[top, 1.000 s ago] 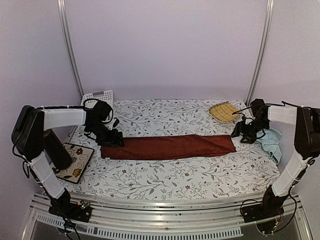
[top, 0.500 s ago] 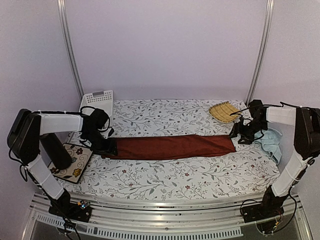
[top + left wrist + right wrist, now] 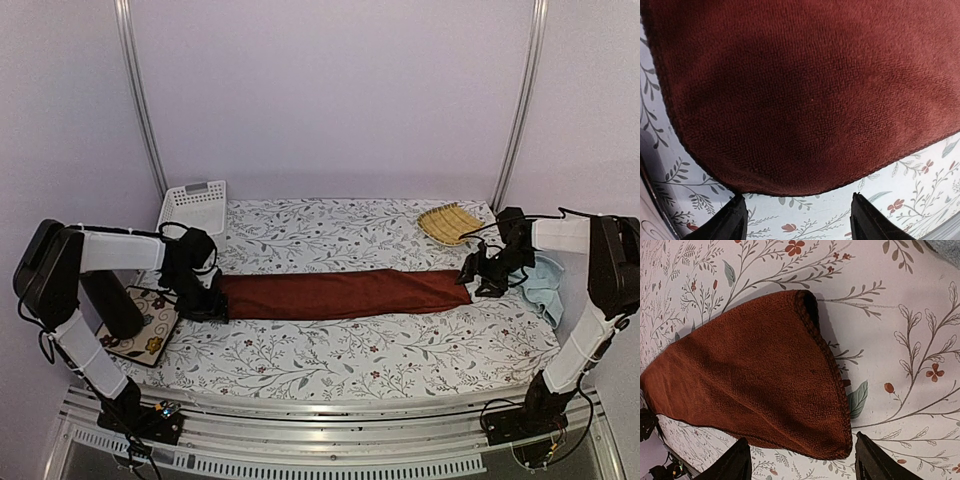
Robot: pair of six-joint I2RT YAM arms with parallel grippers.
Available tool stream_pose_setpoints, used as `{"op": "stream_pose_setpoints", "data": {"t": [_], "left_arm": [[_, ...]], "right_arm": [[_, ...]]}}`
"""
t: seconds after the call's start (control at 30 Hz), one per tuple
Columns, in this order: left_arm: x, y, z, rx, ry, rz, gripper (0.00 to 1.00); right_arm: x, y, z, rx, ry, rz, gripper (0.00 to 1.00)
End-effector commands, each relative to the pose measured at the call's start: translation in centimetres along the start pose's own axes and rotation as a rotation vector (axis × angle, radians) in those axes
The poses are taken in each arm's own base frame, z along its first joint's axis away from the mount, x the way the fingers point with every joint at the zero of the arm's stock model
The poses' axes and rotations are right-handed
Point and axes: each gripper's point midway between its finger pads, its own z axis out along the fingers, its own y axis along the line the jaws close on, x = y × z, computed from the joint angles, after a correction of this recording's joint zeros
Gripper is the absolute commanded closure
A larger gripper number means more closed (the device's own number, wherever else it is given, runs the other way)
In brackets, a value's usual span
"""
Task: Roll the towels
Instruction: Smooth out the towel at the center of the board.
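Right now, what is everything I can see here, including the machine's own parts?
red towel: one, dark rust-red, long flat strip across the table's middle
blue towel: one, pale blue, bunched at the right edge
woven mat: one, yellow, far right corner
basket: one, white, far left corner
square pad: one, cream with flowers, left edge
tablecloth: one, white with leafy print, over the table
left claw: one, black, open, at the red towel's left end
right claw: one, black, open, at its right end
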Motion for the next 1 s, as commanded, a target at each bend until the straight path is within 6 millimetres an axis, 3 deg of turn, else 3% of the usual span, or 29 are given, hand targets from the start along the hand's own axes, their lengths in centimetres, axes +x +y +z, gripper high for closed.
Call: {"op": "stream_pose_setpoints", "data": {"t": [0.0,0.17,0.3,0.47,0.67,0.8,0.97], "left_arm": [[-1.6,-0.4,-1.4,0.017,-0.055,-0.019,0.28],[-5.2,-1.8,-4.2,0.053,-0.158,-0.006,0.28],[-7.1,-2.6,-5.2,0.06,-0.202,0.013,0.28],[-8.0,-3.1,-3.7,0.075,-0.192,0.023,0.28],[-7.6,-3.3,-0.4,0.089,-0.143,0.033,0.28],[-6.8,-3.4,1.3,0.086,-0.105,0.04,0.28],[-6.3,-3.6,2.0,0.088,-0.092,0.037,0.28]], "right_arm": [[0.8,-0.5,0.8,0.005,0.019,0.005,0.28],[1.3,-0.8,1.9,-0.008,0.029,0.041,0.27],[1.4,-0.7,2.4,-0.032,0.028,0.054,0.27],[1.3,-0.4,3.5,-0.07,0.034,0.049,0.28],[1.1,0.8,4.2,-0.153,0.046,0.026,0.29],[1.3,1.7,3.3,-0.191,0.056,0.01,0.3],[0.4,4.0,1.0,-0.268,0.027,-0.006,0.3]]}}
